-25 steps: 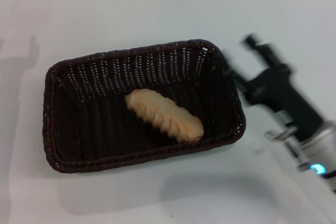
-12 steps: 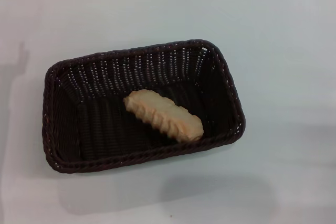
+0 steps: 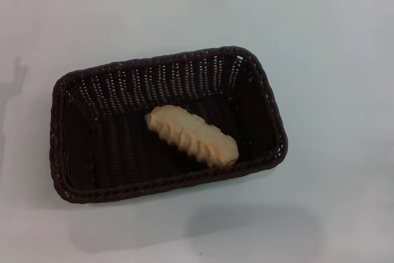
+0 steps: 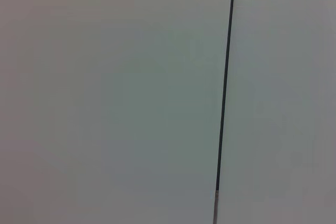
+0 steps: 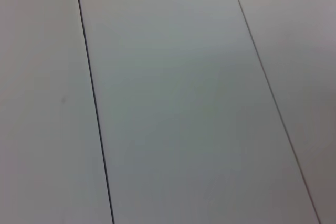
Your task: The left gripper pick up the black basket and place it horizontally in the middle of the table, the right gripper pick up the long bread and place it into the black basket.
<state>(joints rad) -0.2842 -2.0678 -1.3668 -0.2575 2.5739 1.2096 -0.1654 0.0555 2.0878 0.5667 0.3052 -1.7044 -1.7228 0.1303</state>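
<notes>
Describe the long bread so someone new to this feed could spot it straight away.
On the white table sits one large, dark woven basket. The long bread lies inside it, on the bottom, angled across the middle. It is the only pale tan, ridged, oblong thing there.

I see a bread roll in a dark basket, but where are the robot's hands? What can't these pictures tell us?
- Both grippers: out of every view, so open or shut is unknown.
- Both wrist views: only pale panels with dark seams, nothing of the table.
- Underside of the long bread: hidden against the black basket floor in the head view.
- The table: its sides and near edge are cut off.
</notes>
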